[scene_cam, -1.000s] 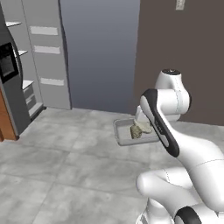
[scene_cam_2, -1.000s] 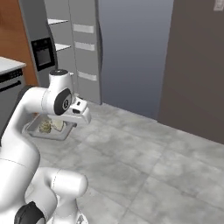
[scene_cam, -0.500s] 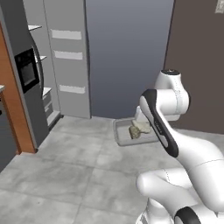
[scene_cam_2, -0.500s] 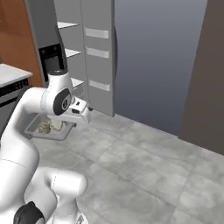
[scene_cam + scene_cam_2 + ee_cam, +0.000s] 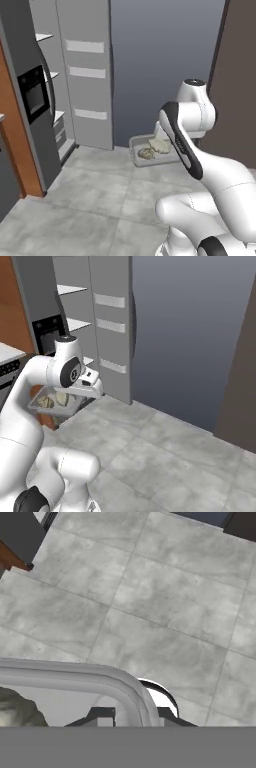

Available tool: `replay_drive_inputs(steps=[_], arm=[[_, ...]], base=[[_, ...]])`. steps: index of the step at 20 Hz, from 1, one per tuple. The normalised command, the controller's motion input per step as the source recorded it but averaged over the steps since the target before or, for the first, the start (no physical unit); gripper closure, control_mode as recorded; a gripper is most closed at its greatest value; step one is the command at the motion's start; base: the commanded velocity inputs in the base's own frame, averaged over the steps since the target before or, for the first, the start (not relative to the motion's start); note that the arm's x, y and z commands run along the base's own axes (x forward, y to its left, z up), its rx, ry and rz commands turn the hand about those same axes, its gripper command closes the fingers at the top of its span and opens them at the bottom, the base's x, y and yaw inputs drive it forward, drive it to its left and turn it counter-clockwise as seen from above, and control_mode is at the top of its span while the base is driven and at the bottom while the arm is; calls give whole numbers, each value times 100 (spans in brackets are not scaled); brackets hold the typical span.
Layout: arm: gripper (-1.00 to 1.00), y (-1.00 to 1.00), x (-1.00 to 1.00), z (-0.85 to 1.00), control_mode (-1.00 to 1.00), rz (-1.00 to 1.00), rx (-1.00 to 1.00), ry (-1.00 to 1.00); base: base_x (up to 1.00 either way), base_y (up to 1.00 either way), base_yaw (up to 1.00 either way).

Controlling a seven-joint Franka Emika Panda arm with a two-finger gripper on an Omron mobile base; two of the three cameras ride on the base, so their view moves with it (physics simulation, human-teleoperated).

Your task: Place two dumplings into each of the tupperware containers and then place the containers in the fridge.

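My gripper (image 5: pixel 134 716) is shut on the rim of a clear-whitish tupperware container (image 5: pixel 100 679), held level above the floor. One dumpling (image 5: pixel 17 712) shows inside it in the hand view. In the left base view the container (image 5: pixel 137 145) hangs beside my forearm with two dumplings (image 5: pixel 146 153) in it. From the right base camera the container (image 5: pixel 37 405) sits left of the hand, and the gripper (image 5: pixel 79 398) grips its right edge. The fridge (image 5: pixel 35 95) stands open ahead on the left, with white shelves (image 5: pixel 70 290) showing.
A brown wooden cabinet side (image 5: pixel 15 145) stands left of the fridge. The fridge's grey door panel (image 5: pixel 160 65) rises straight ahead, and a dark brown wall (image 5: pixel 237 75) stands on the right. Grey tiled floor (image 5: pixel 165 602) lies open below the container.
Both base views have shifted as the base moved: the fridge now looks larger and nearer. The container stays in the gripper, in the same place relative to the arm.
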Motion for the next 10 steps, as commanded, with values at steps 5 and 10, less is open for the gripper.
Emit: replay_drive_inputs(steps=[5,10], arm=[[100,0,0,0,100,0,0,0],[100,0,0,0,100,0,0,0]], base=[[100,0,26],[100,0,38]])
